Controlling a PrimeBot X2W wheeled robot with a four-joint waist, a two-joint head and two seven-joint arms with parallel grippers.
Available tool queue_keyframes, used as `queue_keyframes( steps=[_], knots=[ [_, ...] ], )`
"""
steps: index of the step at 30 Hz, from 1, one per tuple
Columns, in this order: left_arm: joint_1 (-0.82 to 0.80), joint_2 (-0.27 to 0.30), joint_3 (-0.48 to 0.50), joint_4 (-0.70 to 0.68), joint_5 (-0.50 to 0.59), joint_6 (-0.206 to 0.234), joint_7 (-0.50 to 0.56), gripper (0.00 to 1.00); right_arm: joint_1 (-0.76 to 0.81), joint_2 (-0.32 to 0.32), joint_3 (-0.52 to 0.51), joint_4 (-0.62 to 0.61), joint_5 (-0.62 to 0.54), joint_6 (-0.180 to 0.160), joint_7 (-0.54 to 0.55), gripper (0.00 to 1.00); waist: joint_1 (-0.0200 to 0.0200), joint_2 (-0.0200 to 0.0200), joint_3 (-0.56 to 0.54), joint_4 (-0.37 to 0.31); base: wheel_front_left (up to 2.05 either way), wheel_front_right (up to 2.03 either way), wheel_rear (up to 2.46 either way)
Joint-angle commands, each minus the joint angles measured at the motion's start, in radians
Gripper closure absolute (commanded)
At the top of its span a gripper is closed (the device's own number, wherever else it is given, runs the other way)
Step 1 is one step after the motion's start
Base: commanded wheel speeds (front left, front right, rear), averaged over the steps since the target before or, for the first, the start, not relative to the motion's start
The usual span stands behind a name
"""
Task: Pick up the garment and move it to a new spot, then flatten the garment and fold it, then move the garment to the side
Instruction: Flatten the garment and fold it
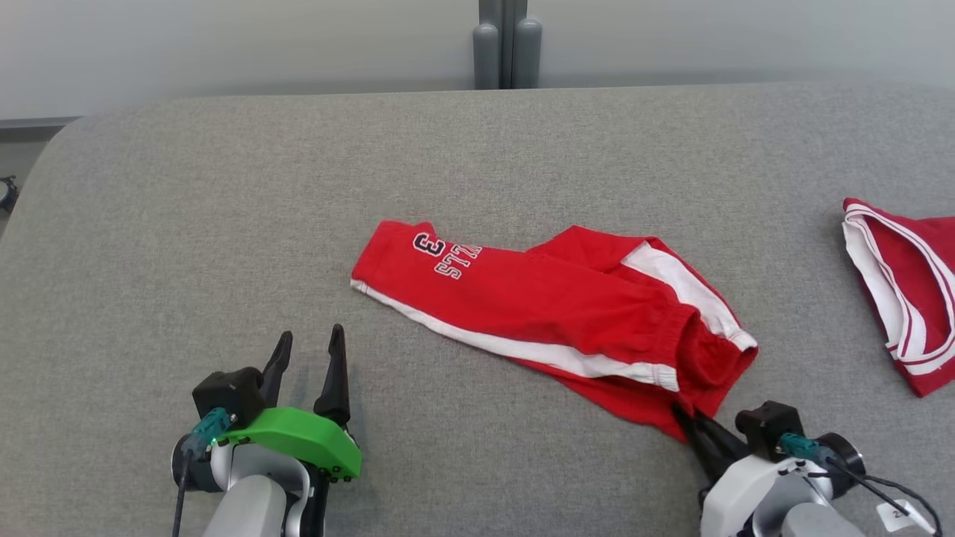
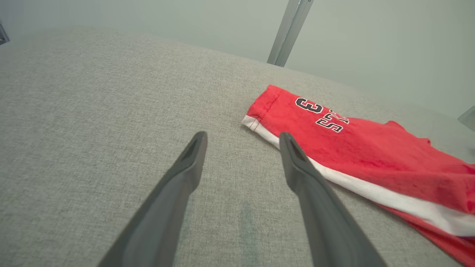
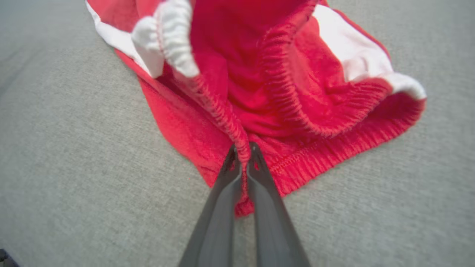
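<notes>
The garment (image 1: 545,313) is a pair of red shorts with white side stripes and dark lettering, lying crumpled across the middle of the grey table (image 1: 224,224). My right gripper (image 1: 690,419) is shut on the ribbed red waistband at the garment's near right end; in the right wrist view the band (image 3: 237,137) is pinched between the fingertips of that gripper (image 3: 243,155). My left gripper (image 1: 307,347) stands open over bare table, left of the garment's leg hem. In the left wrist view the left gripper (image 2: 243,142) is wide, with the hem (image 2: 259,115) just beyond its right finger.
A second red and white garment (image 1: 906,291) lies at the table's right edge. A grey post (image 1: 507,45) rises behind the far edge of the table. Bare grey cloth surface stretches to the left and far side.
</notes>
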Motion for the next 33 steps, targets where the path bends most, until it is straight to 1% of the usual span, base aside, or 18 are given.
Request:
queue_keyframes(
  steps=[1, 4, 9, 10, 11, 12, 19, 23, 26, 29, 33],
  knots=[
    [0.014, 0.003, 0.001, -0.002, -0.006, -0.006, 0.0, 0.0, 0.009, -0.023, -0.019, 0.008, -0.004, -0.002, -0.002, 1.0, 0.0, 0.0, 0.002, -0.008, 0.0, 0.0, 0.0],
    [0.006, 0.003, -0.011, 0.004, -0.017, -0.013, 0.0, 0.0, 0.027, -0.063, -0.036, 0.007, 0.004, -0.002, -0.002, 1.0, 0.0, 0.0, 0.005, -0.018, 0.0, 0.0, 0.0],
    [-0.007, 0.003, -0.028, 0.02, -0.028, -0.016, 0.0, 0.0, 0.026, -0.149, -0.017, 0.015, 0.034, -0.002, -0.001, 1.0, 0.0, 0.0, 0.013, -0.044, 0.0, 0.0, 0.0],
    [-0.01, 0.003, -0.033, 0.022, -0.03, -0.018, 0.0, 0.0, 0.021, -0.166, -0.012, 0.015, 0.043, -0.002, -0.001, 0.91, 0.0, 0.0, 0.015, -0.048, 0.0, 0.0, 0.0],
    [-0.014, 0.003, -0.038, 0.026, -0.028, -0.018, 0.0, 0.0, 0.015, -0.176, -0.015, 0.018, 0.054, -0.002, -0.001, 0.19, 0.0, 0.0, 0.016, -0.052, 0.0, 0.0, 0.0],
    [-0.017, 0.003, -0.04, 0.027, -0.03, -0.017, 0.0, 0.0, 0.01, -0.184, -0.016, 0.017, 0.066, -0.002, -0.001, 0.0, 0.0, 0.0, 0.017, -0.056, 0.0, 0.0, 0.0],
    [-0.021, 0.003, -0.068, 0.032, -0.047, -0.031, 0.0, 0.0, 0.008, -0.229, -0.012, -0.076, 0.143, -0.002, -0.001, 0.0, 0.0, 0.0, 0.018, -0.076, 0.0, 0.0, 0.0],
    [-0.01, 0.003, -0.1, 0.029, -0.078, -0.051, 0.0, 0.0, 0.045, -0.254, -0.066, -0.168, 0.165, -0.002, -0.001, 0.0, 0.0, 0.0, 0.01, -0.086, 0.0, 0.0, 0.0],
    [-0.003, 0.003, -0.123, 0.048, -0.099, -0.06, 0.0, 0.0, 0.075, -0.246, -0.129, -0.243, 0.15, -0.002, -0.001, 0.0, 0.0, 0.0, 0.005, -0.099, 0.0, 0.0, 0.0],
    [-0.012, 0.003, -0.15, 0.082, -0.116, -0.064, 0.0, 0.0, 0.097, -0.222, -0.183, -0.314, 0.127, -0.002, -0.001, 0.0, 0.0, 0.0, 0.009, -0.12, 0.0, 0.0, 0.0],
    [-0.039, 0.004, -0.16, 0.125, -0.143, -0.068, 0.0, 0.0, 0.104, -0.181, -0.208, -0.374, 0.097, -0.002, -0.001, 0.0, 0.0, 0.0, 0.02, -0.148, 0.0, 0.0, 0.0]
  ],
)
